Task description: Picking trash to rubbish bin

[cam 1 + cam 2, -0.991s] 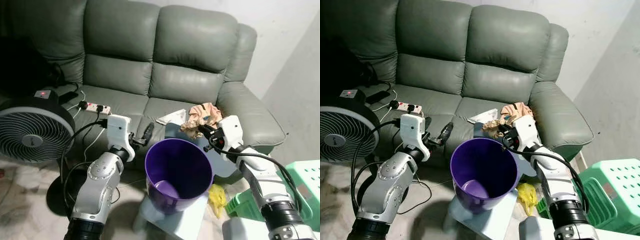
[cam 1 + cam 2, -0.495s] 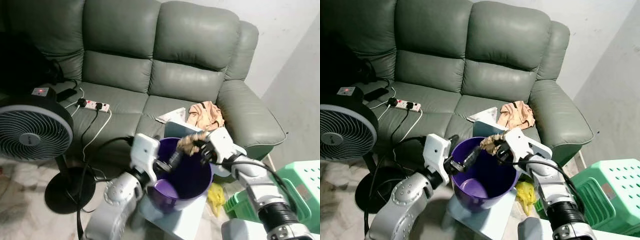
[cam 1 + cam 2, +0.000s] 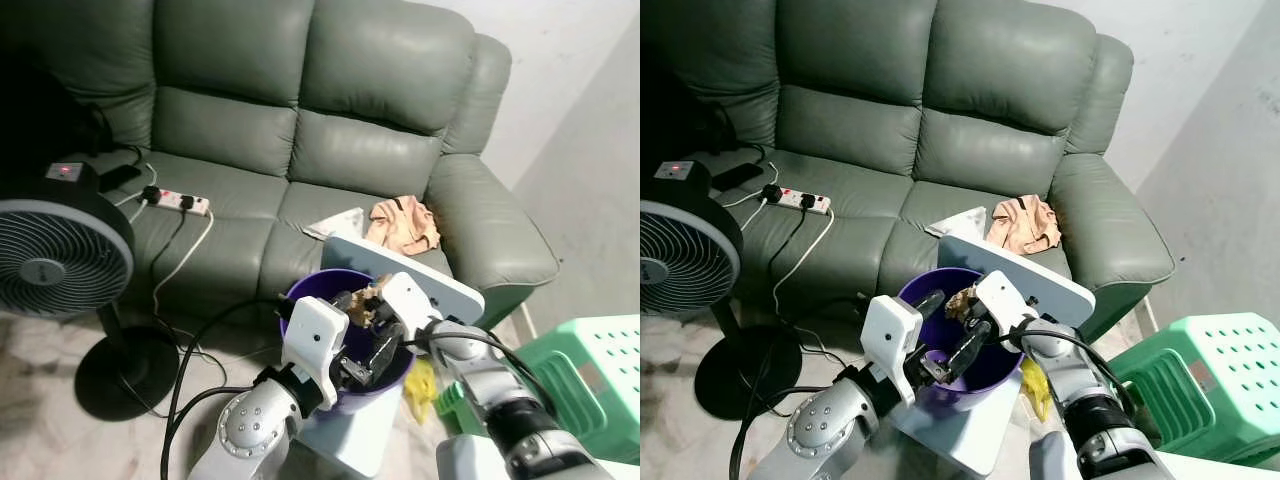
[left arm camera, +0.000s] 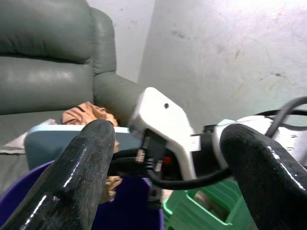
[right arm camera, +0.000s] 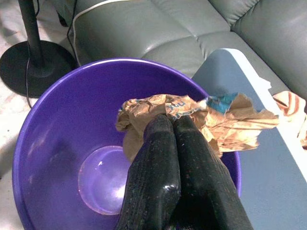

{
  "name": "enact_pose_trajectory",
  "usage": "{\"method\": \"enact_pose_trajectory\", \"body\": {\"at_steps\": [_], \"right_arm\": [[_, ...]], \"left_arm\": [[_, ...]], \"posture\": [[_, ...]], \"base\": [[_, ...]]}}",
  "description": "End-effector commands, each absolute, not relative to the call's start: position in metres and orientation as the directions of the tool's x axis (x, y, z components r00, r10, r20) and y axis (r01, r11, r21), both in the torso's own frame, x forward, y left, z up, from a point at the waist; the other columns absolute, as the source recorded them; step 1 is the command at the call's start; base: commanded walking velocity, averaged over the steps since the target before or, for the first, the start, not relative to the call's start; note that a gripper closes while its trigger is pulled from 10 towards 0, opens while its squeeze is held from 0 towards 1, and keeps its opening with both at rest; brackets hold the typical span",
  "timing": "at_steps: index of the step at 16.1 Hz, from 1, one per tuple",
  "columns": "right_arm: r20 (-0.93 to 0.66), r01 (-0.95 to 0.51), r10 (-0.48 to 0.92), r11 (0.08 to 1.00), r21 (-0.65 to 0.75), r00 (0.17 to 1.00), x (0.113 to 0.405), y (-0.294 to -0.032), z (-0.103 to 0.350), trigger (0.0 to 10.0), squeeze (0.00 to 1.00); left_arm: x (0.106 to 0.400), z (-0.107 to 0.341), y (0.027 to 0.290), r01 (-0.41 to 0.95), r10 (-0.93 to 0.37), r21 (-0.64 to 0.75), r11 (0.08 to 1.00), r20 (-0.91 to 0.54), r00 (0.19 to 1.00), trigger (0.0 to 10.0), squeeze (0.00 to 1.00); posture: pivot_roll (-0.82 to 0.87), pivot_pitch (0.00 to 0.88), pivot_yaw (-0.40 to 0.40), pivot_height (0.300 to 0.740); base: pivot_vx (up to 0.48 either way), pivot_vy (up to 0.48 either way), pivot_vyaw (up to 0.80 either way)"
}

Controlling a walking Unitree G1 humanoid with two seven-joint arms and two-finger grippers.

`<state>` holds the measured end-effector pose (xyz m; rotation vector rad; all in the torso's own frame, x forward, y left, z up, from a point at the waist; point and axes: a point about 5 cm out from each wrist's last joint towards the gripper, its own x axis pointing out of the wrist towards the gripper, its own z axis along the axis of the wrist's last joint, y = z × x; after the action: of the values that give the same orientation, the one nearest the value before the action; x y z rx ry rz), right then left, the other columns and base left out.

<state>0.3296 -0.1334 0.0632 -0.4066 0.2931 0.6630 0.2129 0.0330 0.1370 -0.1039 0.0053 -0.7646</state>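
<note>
From the eye views: one purple rubbish bin (image 3: 340,290) stands before a grey-green sofa (image 3: 330,150); one fan (image 3: 55,260), one power strip (image 3: 170,201), one green stool (image 3: 590,365); tan cloth (image 3: 402,222) on the cushion; the floor looks like pale marble, though blurred. Left wrist view: left gripper (image 4: 168,167) spread wide, empty, at the bin's rim. Right wrist view: right gripper (image 5: 172,139) pinched tight on one crumpled brown paper wrapper (image 5: 192,120) above the bin's mouth.

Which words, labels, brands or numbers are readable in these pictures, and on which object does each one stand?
None can be read.
Crumpled brown paper, pinched by the right gripper over the purple plastic bin: blue print, too creased and blurred to read.
Green plastic stool: a small label, too small to read.
</note>
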Motion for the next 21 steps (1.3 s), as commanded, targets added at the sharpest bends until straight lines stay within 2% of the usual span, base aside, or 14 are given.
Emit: {"method": "enact_pose_trajectory", "body": {"at_steps": [1,5,7,9,12,16,17,18,19,21], "right_arm": [[-0.382,-0.627,0.515,0.727,-0.279,0.767,0.334,-0.137,0.066,10.0,0.00],[-0.375,-0.638,0.526,0.706,-0.307,0.763,0.339,-0.136,0.070,10.0,0.00],[-0.420,-0.690,0.553,0.638,-0.341,0.720,0.340,-0.138,0.070,10.0,0.00],[-0.422,-0.690,0.552,0.637,-0.344,0.719,0.343,-0.140,0.073,10.0,0.00],[-0.403,-0.658,0.527,0.669,-0.346,0.748,0.351,-0.143,0.081,10.0,0.00],[-0.427,-0.650,0.504,0.678,-0.343,0.751,0.356,-0.142,0.083,10.0,0.00],[-0.424,-0.655,0.511,0.672,-0.344,0.748,0.356,-0.142,0.084,10.0,0.15],[-0.424,-0.657,0.512,0.667,-0.351,0.747,0.357,-0.142,0.086,10.0,0.23],[-0.427,-0.661,0.514,0.660,-0.357,0.744,0.358,-0.142,0.087,10.0,0.87],[-0.437,-0.673,0.524,0.658,-0.338,0.731,0.359,-0.144,0.088,10.0,1.00]], "left_arm": [[0.207,0.140,0.028,0.705,-0.705,-0.100,0.703,0.032,0.708,10.0,0.00],[0.198,0.137,0.031,0.674,-0.679,-0.128,0.728,0.011,0.734,10.0,0.00],[0.200,0.118,0.050,0.551,-0.556,-0.084,0.830,-0.056,0.829,10.0,0.00],[0.201,0.110,0.062,0.411,-0.419,-0.096,0.907,-0.090,0.904,10.0,0.00],[0.190,0.103,0.063,0.328,-0.354,-0.175,0.928,-0.143,0.924,10.0,0.00],[0.184,0.107,0.059,0.272,-0.306,-0.226,0.935,-0.134,0.943,10.0,0.00],[0.184,0.107,0.059,0.265,-0.301,-0.231,0.936,-0.137,0.944,10.0,0.00],[0.184,0.107,0.060,0.256,-0.293,-0.234,0.938,-0.140,0.946,10.0,0.00],[0.184,0.108,0.060,0.252,-0.289,-0.235,0.939,-0.135,0.948,10.0,0.00],[0.184,0.109,0.060,0.243,-0.281,-0.247,0.938,-0.131,0.951,10.0,0.00]], "posture": [[0.04,0.073,-0.189,0.740],[0.04,0.084,-0.199,0.740],[0.05,0.091,-0.211,0.740],[0.05,0.094,-0.216,0.740],[0.06,0.100,-0.231,0.740],[0.08,0.116,-0.264,0.740],[0.08,0.118,-0.267,0.740],[0.08,0.122,-0.273,0.740],[0.08,0.125,-0.278,0.740],[0.08,0.128,-0.283,0.740]], "base": [[0.000,0.000,0.00],[0.000,0.000,0.00],[0.000,0.000,0.00],[0.000,0.000,0.00],[0.000,0.000,0.00],[0.000,0.000,0.00],[0.000,0.000,0.00],[0.000,0.000,0.00],[0.000,0.000,0.00],[0.000,0.000,0.00]]}}
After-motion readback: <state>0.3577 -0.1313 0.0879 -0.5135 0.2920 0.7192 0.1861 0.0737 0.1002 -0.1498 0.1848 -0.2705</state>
